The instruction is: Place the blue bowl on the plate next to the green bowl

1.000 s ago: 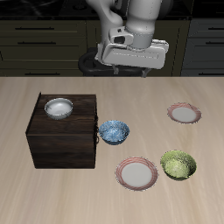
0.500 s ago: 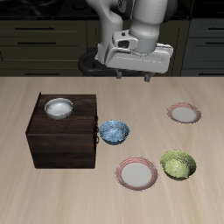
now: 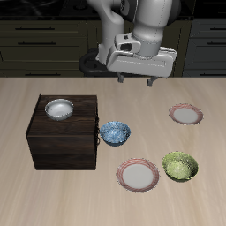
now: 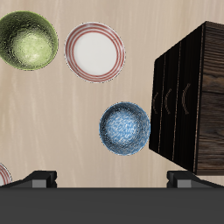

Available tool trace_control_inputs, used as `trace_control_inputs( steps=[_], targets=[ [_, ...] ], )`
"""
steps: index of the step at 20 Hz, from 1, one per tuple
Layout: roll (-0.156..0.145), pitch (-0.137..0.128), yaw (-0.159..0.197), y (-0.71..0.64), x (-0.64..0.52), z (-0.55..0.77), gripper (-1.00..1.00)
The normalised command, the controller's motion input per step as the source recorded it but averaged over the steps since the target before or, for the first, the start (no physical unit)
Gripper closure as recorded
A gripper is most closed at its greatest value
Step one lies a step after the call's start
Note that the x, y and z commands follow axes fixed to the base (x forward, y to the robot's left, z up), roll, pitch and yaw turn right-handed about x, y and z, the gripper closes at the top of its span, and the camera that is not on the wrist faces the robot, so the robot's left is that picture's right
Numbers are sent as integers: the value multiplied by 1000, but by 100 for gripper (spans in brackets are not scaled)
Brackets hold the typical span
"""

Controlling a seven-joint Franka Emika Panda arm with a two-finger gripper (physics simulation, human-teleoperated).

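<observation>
The blue bowl (image 3: 114, 133) stands on the table beside the dark cabinet; it also shows in the wrist view (image 4: 124, 129). The plate (image 3: 139, 175) with the pink-red rim lies near the table's front edge, with the green bowl (image 3: 179, 165) close beside it. Both show in the wrist view, the plate (image 4: 94, 52) and the green bowl (image 4: 27, 40). My gripper (image 3: 134, 80) hangs high above the table, behind the blue bowl, open and empty. Its fingertips (image 4: 39, 178) are spread wide.
A dark wooden cabinet (image 3: 62, 134) stands next to the blue bowl, with a plain white-grey bowl (image 3: 59, 109) on top. A second, smaller-looking ringed plate (image 3: 185, 114) lies farther back. Dark kitchen cupboards are behind the table.
My gripper has come down a little and shifted slightly towards the side with the plates. The bowls and plates have not moved.
</observation>
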Motion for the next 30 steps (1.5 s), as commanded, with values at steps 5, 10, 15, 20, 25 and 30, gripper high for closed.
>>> trace_control_inputs(
  steps=[5,10,15,20,25,30],
  targets=[
    [1,-3,1,79,102,-13,-100],
    [5,-9,6,69,62,-24,-100],
    [25,-2,10,66,22,-54,-100],
    [11,3,4,14,-7,-56,-100],
    [2,27,-2,-27,99,-186,-100],
    [23,25,1,13,60,-246,-100]
  ],
)
